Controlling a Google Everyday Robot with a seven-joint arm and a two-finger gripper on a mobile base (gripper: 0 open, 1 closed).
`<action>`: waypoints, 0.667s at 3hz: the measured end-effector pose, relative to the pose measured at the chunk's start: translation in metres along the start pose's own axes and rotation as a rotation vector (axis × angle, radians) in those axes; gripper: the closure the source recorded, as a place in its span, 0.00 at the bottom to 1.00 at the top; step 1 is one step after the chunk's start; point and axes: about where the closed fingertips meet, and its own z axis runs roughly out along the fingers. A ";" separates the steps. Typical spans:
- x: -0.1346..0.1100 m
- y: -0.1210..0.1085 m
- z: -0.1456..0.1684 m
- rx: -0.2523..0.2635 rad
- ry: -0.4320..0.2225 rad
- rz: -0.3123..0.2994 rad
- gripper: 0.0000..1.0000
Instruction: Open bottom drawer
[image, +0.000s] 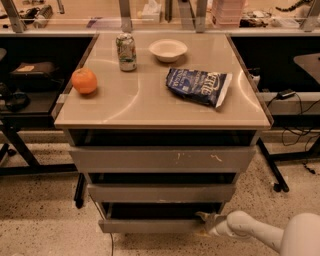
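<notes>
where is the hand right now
In the camera view the hand is low on the right, at the right end of the bottom drawer, by its front edge and below the middle drawer.

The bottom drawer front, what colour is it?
The bottom drawer is plain grey, clearest in the camera view. The gripper is at its right end.

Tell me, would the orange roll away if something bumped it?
Probably yes: the orange is round and sits on a smooth, glossy tabletop near its edge, so it could roll off. It looks firm, likely not squishy. The gripper is far below, at the right end of the bottom drawer.
</notes>
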 end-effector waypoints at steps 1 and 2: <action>-0.001 -0.001 -0.002 0.000 0.000 0.000 0.18; 0.013 0.038 -0.022 -0.070 -0.002 0.064 0.43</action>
